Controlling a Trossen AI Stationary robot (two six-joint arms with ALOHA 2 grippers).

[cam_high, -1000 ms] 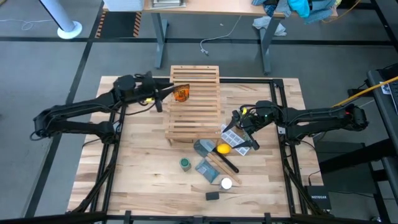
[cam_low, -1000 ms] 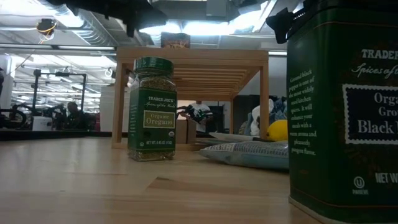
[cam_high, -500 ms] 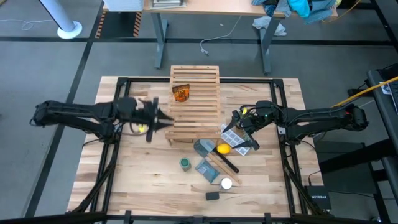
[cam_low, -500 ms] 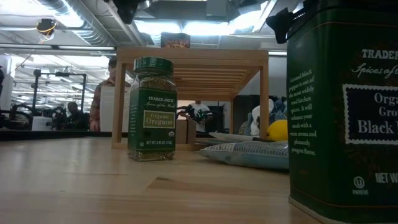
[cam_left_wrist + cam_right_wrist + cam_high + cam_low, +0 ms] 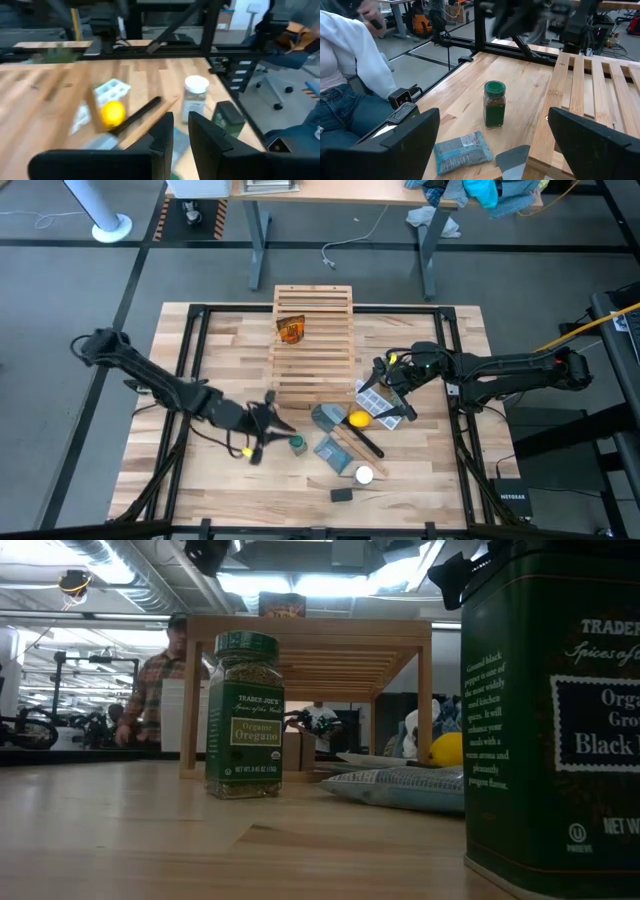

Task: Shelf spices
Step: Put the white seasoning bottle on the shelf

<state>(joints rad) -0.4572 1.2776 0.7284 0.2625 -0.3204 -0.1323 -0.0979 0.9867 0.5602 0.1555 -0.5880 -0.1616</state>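
The shelf (image 5: 313, 345) stands on its legs at the table's far middle, and the orange-brown pouch (image 5: 291, 330) rests on its slats. The green-lidded jar (image 5: 297, 443) stands upright on the table just near of the shelf. My left gripper (image 5: 275, 425) hovers just left of this jar, nearly shut, with only a narrow gap (image 5: 180, 132) and nothing in it. The white-capped bottle (image 5: 195, 97) and the small dark box (image 5: 342, 494) stand near the front edge. My right gripper (image 5: 385, 385) waits wide open at the shelf's right side, empty.
A yellow round object (image 5: 357, 419), a black stick (image 5: 365, 442), a blue packet (image 5: 330, 452), a grey spatula head and a white tray (image 5: 375, 402) crowd the table right of the green-lidded jar. People show in the room beyond. Bare wood lies at the near left.
My left gripper has swung from the orange-brown pouch on the shelf's far part toward the table's near edge and downward, ending beside the green-lidded jar. The orange-brown pouch has stayed on the slats. A person has walked across the background.
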